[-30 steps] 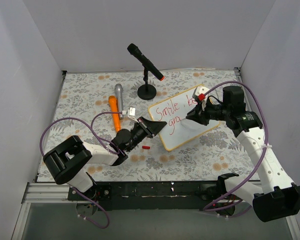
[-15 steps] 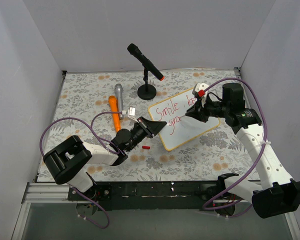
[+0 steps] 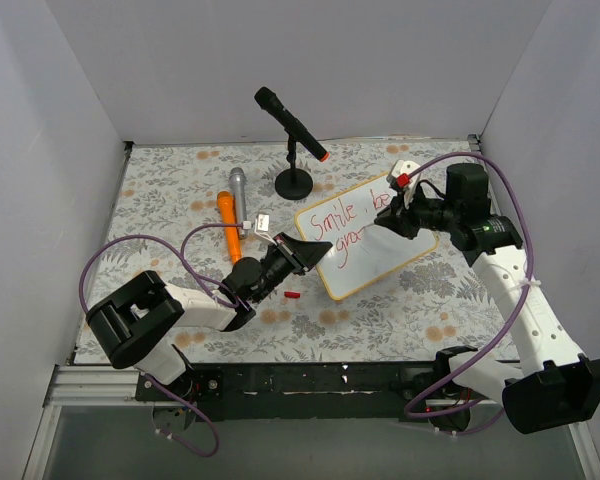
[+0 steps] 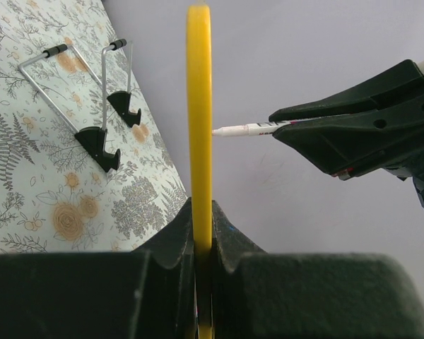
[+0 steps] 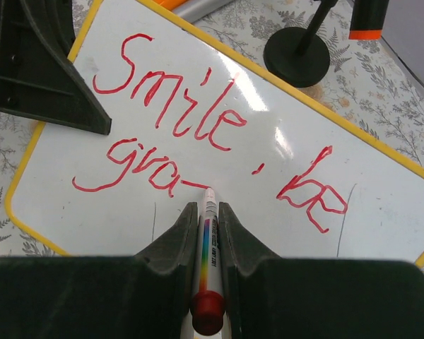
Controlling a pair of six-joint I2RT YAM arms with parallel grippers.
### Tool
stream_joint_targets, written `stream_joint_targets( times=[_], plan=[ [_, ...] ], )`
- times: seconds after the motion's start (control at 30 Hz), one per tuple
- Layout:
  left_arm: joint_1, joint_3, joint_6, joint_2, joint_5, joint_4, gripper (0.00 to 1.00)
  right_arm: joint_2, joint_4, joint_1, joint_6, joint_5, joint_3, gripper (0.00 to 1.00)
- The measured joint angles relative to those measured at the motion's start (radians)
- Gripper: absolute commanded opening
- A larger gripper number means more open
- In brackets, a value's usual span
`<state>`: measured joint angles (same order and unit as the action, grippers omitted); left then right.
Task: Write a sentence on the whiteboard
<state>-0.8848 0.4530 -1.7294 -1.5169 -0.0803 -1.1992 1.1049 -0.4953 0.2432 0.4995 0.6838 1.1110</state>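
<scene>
Right gripper (image 5: pixel 208 212) clamps tight on a marker (image 5: pixel 207 236), tip touching the whiteboard (image 5: pixel 389 191) after "gra"; left gripper (image 4: pixel 201 219) pinches its yellow rim.

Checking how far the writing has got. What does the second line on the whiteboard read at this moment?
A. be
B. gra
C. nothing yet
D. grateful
B: on the whiteboard, the second line of the sentence reads only "gra", with the marker tip at the end of its last stroke.
</scene>
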Motion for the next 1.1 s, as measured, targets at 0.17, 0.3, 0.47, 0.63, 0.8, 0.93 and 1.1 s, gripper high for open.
stream_joint_targets(
  times=[0.17, 0.3, 0.47, 0.63, 0.8, 0.93, 1.1],
  plan=[
    [0.0, 0.0, 0.0, 0.0, -0.001, 0.002, 0.0, 0.0, 0.005, -0.006, 0.0, -0.013, 0.0, 0.01],
    [0.0, 0.0, -0.001, 0.0, 0.0, 0.001, 0.0, 0.001, 0.005, -0.006, -0.002, 0.01, 0.002, 0.01],
    [0.0, 0.0, -0.005, 0.0, 0.002, -0.004, 0.0, 0.007, 0.023, -0.006, -0.019, 0.031, 0.006, 0.01],
    [0.0, 0.0, -0.007, 0.0, 0.001, -0.005, 0.0, 0.016, 0.044, -0.006, -0.034, 0.033, 0.007, 0.01],
    [0.0, 0.0, -0.007, 0.0, 0.001, -0.005, 0.0, 0.016, 0.051, -0.006, -0.034, 0.034, 0.007, 0.01],
    [0.0, 0.0, -0.007, 0.0, 0.001, -0.005, 0.0, 0.014, 0.047, -0.006, -0.025, 0.038, 0.005, 0.01],
    [0.0, 0.0, -0.007, 0.0, 0.002, -0.007, 0.0, -0.011, 0.01, -0.006, -0.005, 0.043, -0.004, 0.01]
  ],
)
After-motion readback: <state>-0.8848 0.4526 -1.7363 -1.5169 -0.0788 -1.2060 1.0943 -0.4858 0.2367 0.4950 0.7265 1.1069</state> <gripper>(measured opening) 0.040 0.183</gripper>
